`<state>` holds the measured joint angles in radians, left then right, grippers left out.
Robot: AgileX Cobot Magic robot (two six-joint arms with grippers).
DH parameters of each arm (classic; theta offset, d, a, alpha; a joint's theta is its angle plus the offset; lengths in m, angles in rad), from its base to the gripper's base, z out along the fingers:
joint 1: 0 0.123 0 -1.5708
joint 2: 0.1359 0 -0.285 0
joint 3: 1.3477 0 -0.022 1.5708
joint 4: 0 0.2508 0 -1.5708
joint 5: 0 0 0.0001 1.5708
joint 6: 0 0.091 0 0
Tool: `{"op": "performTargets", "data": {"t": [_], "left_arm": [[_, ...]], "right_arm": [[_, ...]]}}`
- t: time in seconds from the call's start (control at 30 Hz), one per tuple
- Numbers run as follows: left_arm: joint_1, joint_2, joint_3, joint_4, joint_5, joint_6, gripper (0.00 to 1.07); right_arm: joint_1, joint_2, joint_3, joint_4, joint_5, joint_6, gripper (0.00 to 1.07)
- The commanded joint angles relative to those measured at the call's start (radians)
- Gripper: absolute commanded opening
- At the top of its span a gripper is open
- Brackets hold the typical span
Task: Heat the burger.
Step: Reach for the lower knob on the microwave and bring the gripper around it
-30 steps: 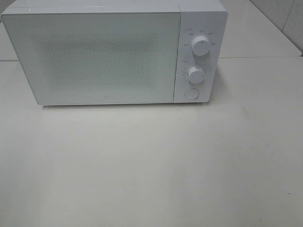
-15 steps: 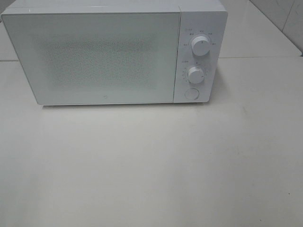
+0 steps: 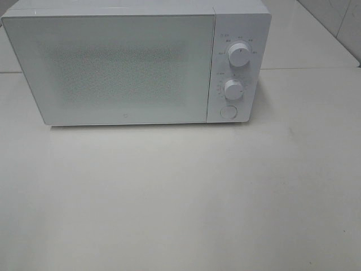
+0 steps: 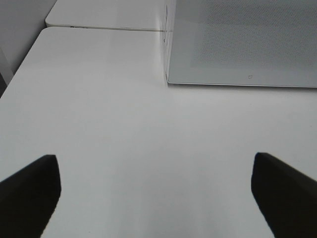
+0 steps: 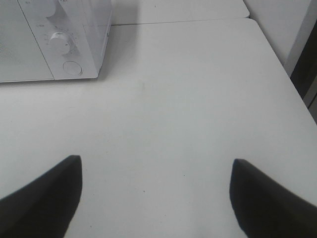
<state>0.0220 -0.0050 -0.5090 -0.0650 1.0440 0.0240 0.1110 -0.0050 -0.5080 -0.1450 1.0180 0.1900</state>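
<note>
The left gripper [image 4: 153, 163] has its jaws spread wide and holds nothing; it sits in front of the microwave [image 4: 242, 39], off the door-side corner. The right gripper [image 5: 154, 161], jaws likewise wide and empty, sits in front of the microwave, off the control-panel end. Both grippers point toward the microwave.

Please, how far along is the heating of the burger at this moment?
Done: nothing I can confirm. The microwave door is shut and no burger shows in any view; whether it is inside, I cannot tell. In hand: nothing; the left pincer and the right pincer are open and empty over the table. Left: perhaps every step, likely including setting the knobs.
</note>
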Motion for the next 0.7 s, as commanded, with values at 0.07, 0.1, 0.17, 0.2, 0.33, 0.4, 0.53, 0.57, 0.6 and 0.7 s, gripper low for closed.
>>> {"op": "performTargets", "data": {"t": [0.07, 0.1, 0.17, 0.2, 0.33, 0.4, 0.53, 0.57, 0.6, 0.7], "left_arm": [[0.002, -0.022, 0.005, -0.01, -0.007, -0.004, 1.0], [0.002, -0.022, 0.005, -0.01, -0.007, -0.004, 1.0], [0.002, -0.022, 0.005, -0.01, -0.007, -0.004, 1.0], [0.002, -0.022, 0.005, -0.01, -0.007, -0.004, 1.0], [0.002, -0.022, 0.005, -0.01, -0.007, -0.004, 1.0], [0.002, -0.022, 0.005, -0.01, -0.007, -0.004, 1.0], [0.002, -0.022, 0.005, -0.01, -0.007, -0.004, 1.0], [0.002, -0.022, 0.005, -0.01, -0.007, -0.004, 1.0], [0.002, -0.022, 0.005, -0.01, -0.007, -0.004, 1.0], [0.002, -0.022, 0.005, -0.01, -0.007, -0.004, 1.0]], "right_arm": [[-0.008, -0.025, 0.001, -0.004, -0.01, 0.005, 0.76], [-0.008, -0.025, 0.001, -0.005, -0.013, 0.005, 0.76], [-0.008, -0.025, -0.009, -0.004, -0.025, 0.005, 0.76], [-0.008, -0.025, -0.009, -0.004, -0.025, 0.005, 0.76], [-0.008, -0.013, -0.032, -0.005, -0.113, 0.005, 0.76], [-0.008, -0.003, -0.032, -0.003, -0.129, 0.005, 0.76], [-0.008, 0.101, -0.031, -0.003, -0.23, 0.005, 0.76], [-0.008, 0.101, -0.031, -0.003, -0.23, 0.005, 0.76], [-0.008, 0.149, -0.031, -0.005, -0.271, 0.005, 0.76], [-0.008, 0.225, -0.031, -0.005, -0.347, 0.005, 0.76]]}}
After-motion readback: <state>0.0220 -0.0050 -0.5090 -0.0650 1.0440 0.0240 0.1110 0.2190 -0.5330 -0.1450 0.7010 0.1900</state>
